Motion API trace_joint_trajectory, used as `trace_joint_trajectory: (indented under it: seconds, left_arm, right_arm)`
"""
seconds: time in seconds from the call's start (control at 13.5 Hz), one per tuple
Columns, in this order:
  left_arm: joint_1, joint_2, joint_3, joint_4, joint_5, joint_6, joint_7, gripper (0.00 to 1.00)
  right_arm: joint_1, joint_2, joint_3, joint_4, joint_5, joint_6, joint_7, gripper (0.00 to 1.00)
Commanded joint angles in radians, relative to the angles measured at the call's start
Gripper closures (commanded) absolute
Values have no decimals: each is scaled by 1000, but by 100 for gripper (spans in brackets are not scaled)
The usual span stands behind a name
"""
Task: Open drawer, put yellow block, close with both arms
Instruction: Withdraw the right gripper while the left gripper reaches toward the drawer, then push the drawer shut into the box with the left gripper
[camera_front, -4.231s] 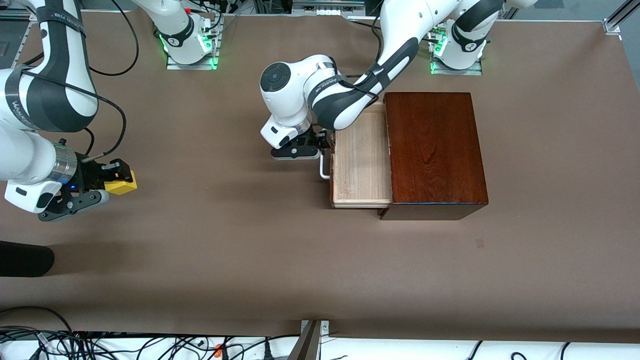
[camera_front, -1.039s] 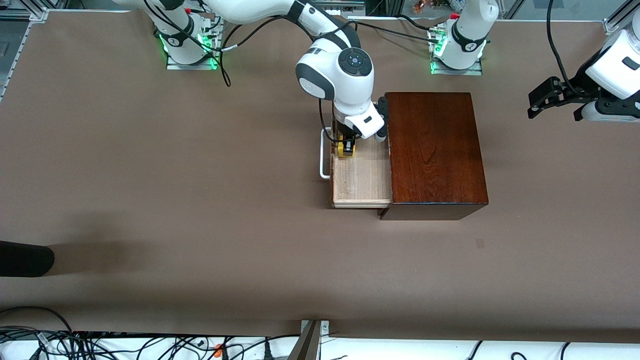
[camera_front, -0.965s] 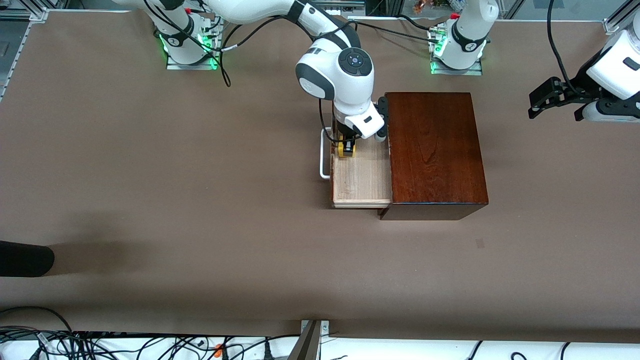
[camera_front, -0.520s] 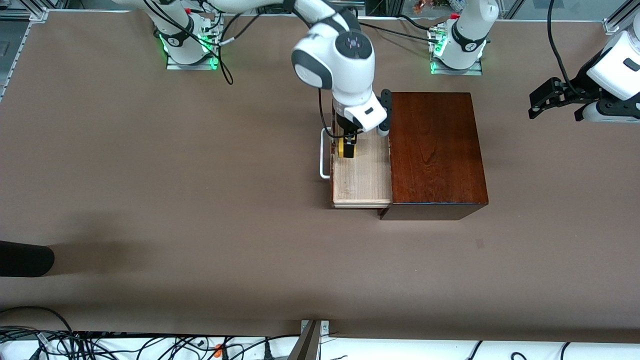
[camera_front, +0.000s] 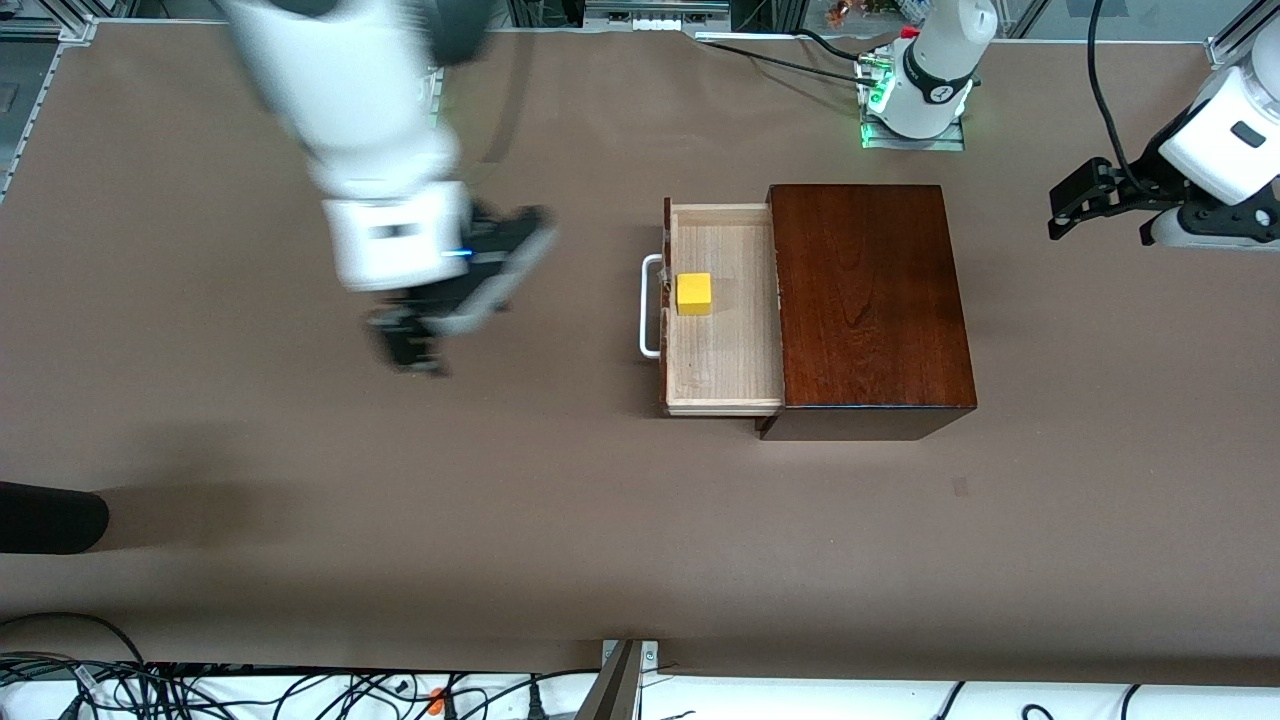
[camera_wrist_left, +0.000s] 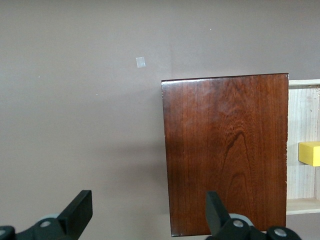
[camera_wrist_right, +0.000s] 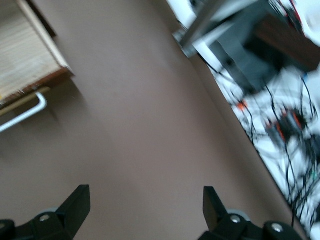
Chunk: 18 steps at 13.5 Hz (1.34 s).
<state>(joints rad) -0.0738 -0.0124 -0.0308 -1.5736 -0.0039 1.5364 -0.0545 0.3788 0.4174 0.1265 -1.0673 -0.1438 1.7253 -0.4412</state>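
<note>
1. Yellow block (camera_front: 694, 293): lies in the open drawer (camera_front: 722, 360), near its front and handle (camera_front: 648, 305).
2. Right pincer (camera_front: 440, 325): spread, empty, above bare table (camera_front: 300, 480).
3. Left pincer (camera_front: 1105, 205): spread, empty, waiting above the table's end.
4. Risk: uneven pushing may jam the drawer or shift the box (camera_front: 870, 305).

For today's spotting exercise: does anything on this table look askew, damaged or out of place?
Nothing stands out. The small yellow cube sits squarely in the open pale-wood drawer of the dark glossy wooden box, undamaged.
</note>
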Motion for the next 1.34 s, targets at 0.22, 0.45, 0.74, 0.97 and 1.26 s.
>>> trace_joint_trajectory:
  seconds: [0.22,0.45,0.74,0.97,1.26]
  left_arm:
    - [-40,124,-156,124,-16,7,16,0]
    - [-111,251,-270,190,-4,51,16,0]
    - [-303,345,-273,196,51,195,85,0]
    - [-446,461,-273,211,139,303,333,0]
    - [-550,650,-265,351,206,332,690,0]
  right_arm:
    - [-189,-428,-89,-532,167,-1,107,0]
    - [-189,-479,-168,-615,168,-30,201,0]
    - [-189,-474,-176,-612,168,-58,373,0]
    - [-184,-457,-174,-597,165,-36,392,0]
    - [-190,-440,-179,-545,158,-63,394,0]
